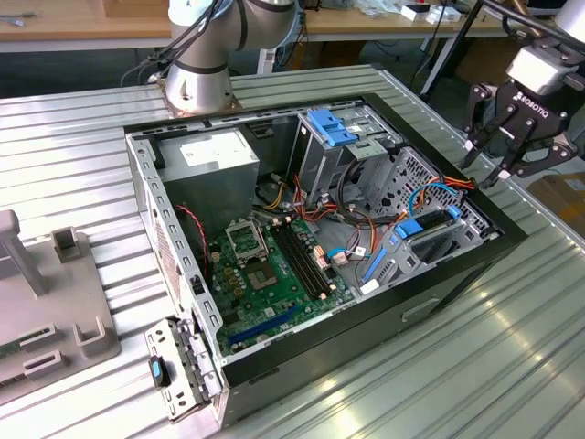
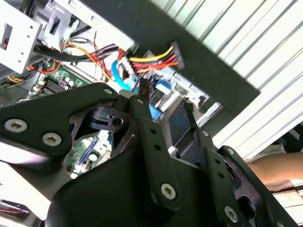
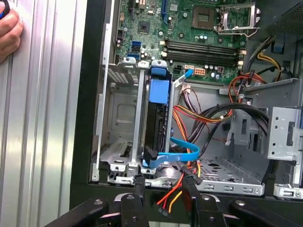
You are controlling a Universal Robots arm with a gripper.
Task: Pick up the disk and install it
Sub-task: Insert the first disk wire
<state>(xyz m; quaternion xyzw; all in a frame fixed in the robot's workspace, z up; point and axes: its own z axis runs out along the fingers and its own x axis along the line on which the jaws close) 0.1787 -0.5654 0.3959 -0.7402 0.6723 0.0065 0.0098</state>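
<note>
The disk [image 3: 157, 124] stands on edge in the drive bay at the case's front corner, with a blue rail on top and a blue data cable [image 3: 182, 153] looping off its end. In the exterior view the disk [image 1: 428, 230] sits between blue rails near that view's right. My gripper [image 1: 482, 169] hangs above the case's rim just beyond the bay, open and holding nothing. Both wrist views show the gripper [image 3: 165, 189] [image 2: 165, 101] with its fingers spread over the bay's end. A loose power connector [image 3: 163, 208] with red and yellow wires lies under them.
The open computer case [image 1: 439, 293] lies on a ribbed metal table [image 1: 512, 366]. Inside are a green motherboard [image 1: 265, 274], a grey power supply [image 1: 215, 155] and a drive cage with a blue latch [image 1: 334, 128]. A grey fixture [image 1: 46, 302] stands at the exterior view's left. A person's hand [image 3: 9, 28] rests beside the case.
</note>
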